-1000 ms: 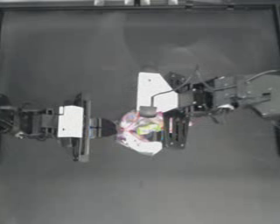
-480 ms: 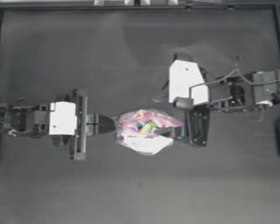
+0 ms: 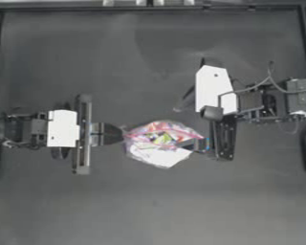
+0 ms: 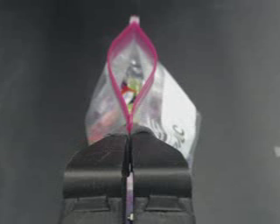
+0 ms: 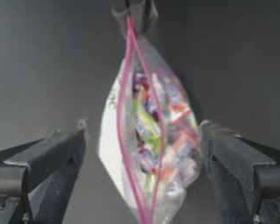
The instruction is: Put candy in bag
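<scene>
In the left wrist view, the left gripper (image 4: 129, 142) has its two dark jaws pressed together on the near end of the pink-red strip of the small clear plastic zip bag (image 4: 166, 109), whose mouth gapes in a narrow leaf shape beyond them. In the right wrist view, the right gripper (image 5: 143, 146) has its jaws spread wide, one at each side of the bag and holding nothing; whether they touch the plastic cannot be told. Down through the open mouth, among the mixed colourful sweets, lies a small yellow-green wrapped candy (image 5: 146, 120). From above, the bag (image 3: 160, 143) sits just below the middle of the frame on the dark table (image 3: 117, 52). The left gripper (image 3: 117, 135) reaches it from the left, and the right gripper (image 3: 204, 143) stands at the bag's right end. A yellow-green spot (image 3: 163, 139) shows inside the bag, near its middle.
</scene>
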Controlling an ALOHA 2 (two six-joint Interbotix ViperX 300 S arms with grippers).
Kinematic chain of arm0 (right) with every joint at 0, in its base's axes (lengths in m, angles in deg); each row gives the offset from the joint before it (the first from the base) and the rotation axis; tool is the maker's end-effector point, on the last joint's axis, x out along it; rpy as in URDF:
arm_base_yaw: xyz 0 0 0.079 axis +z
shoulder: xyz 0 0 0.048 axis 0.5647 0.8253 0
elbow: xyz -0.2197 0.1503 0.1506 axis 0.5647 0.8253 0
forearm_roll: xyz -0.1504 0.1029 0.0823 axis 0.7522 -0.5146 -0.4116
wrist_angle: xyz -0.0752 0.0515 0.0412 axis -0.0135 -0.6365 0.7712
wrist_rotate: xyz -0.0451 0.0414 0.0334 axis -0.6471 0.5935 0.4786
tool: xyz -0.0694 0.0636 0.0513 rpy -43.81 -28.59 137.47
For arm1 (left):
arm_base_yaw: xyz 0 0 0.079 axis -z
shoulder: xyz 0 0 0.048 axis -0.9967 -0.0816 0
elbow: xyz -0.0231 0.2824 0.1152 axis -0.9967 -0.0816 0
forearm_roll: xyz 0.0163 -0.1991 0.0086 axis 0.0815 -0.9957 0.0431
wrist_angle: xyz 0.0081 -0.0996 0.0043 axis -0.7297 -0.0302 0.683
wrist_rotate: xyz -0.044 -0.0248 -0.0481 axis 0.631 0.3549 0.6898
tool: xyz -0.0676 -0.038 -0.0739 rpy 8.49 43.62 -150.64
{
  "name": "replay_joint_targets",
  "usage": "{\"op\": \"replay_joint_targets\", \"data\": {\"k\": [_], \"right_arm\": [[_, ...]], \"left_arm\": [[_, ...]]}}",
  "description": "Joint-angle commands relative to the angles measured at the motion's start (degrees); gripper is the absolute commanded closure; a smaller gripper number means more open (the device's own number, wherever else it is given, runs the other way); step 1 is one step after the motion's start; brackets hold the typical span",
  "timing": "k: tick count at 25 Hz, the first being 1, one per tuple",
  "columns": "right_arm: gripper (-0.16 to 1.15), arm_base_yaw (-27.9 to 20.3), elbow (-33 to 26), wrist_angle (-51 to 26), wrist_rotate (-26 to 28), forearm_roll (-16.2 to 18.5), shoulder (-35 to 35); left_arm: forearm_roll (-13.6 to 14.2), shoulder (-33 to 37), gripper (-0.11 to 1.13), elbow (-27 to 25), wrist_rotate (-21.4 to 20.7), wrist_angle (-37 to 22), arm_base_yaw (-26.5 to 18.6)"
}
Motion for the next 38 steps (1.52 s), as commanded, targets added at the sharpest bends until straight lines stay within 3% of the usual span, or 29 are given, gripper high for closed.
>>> {"op": "replay_joint_targets", "data": {"k": [1,12,15,17,25,27,34,38], "right_arm": [[-0.03,-0.09,-0.53,0.35,0.09,-0.18,-1.32],[-0.03,-0.09,-0.53,0.26,0.09,-0.35,-1.32],[-0.03,-0.09,-0.53,0.35,0.09,-0.35,-1.32],[-0.03,-0.09,-0.53,0.44,0.18,-0.35,-1.32],[-0.03,-0.09,-0.53,0.44,0.09,-0.35,-1.32],[-0.03,-0.09,-0.44,0.44,0.09,-0.26,-1.32],[-0.03,0.0,0.35,0.88,0.0,0.09,-1.49],[-0.03,0.0,2.2,2.99,0.09,0.44,-3.6]], "left_arm": [[-0.09,3.69,0.97,-0.18,-0.09,0.09,0.0],[-0.18,4.83,0.97,-2.37,-0.09,0.09,0.0],[-0.18,4.39,0.91,-2.37,0.0,0.53,-0.09],[-0.18,4.22,0.8,-2.2,0.0,0.53,-0.09],[-0.26,3.87,0.05,-1.67,0.26,0.7,-0.09],[-0.79,3.78,-0.04,-1.58,0.26,0.7,-0.35],[-2.11,4.48,0.01,-0.35,0.18,-0.44,-0.7],[-2.29,6.15,0.01,1.05,0.18,-5.71,-1.49]]}}
